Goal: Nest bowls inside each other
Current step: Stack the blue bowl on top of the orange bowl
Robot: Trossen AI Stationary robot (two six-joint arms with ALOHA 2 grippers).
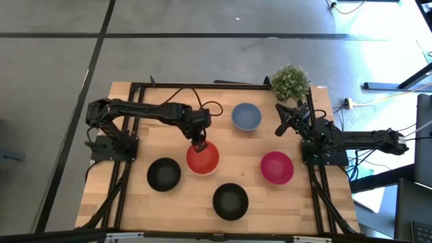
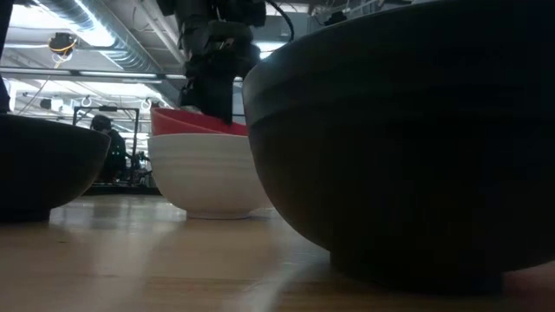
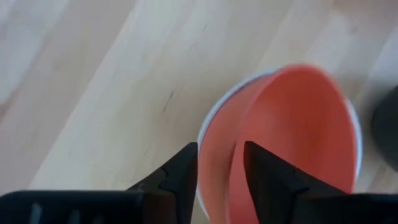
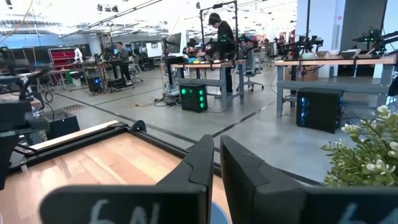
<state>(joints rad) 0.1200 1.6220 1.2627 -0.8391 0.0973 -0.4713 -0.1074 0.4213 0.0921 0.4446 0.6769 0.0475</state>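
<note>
A red bowl sits tilted inside a white bowl at the table's middle. In the left wrist view the white rim shows around the red bowl. My left gripper stands over the red bowl's far rim, part open. A blue bowl, a magenta bowl and two black bowls each stand alone on the table. My right gripper waits, shut and empty, raised near the table's right edge beside the blue bowl. My left gripper straddles the red bowl's wall at its far rim, one finger inside the bowl and one outside. The fingers come from above, pointing down. The red bowl rests tilted in the white bowl.
A small green potted plant stands at the far right corner. The near black bowl fills most of the low view, and the other black bowl is at its left. Bare wood lies along the table's left and far-left parts.
</note>
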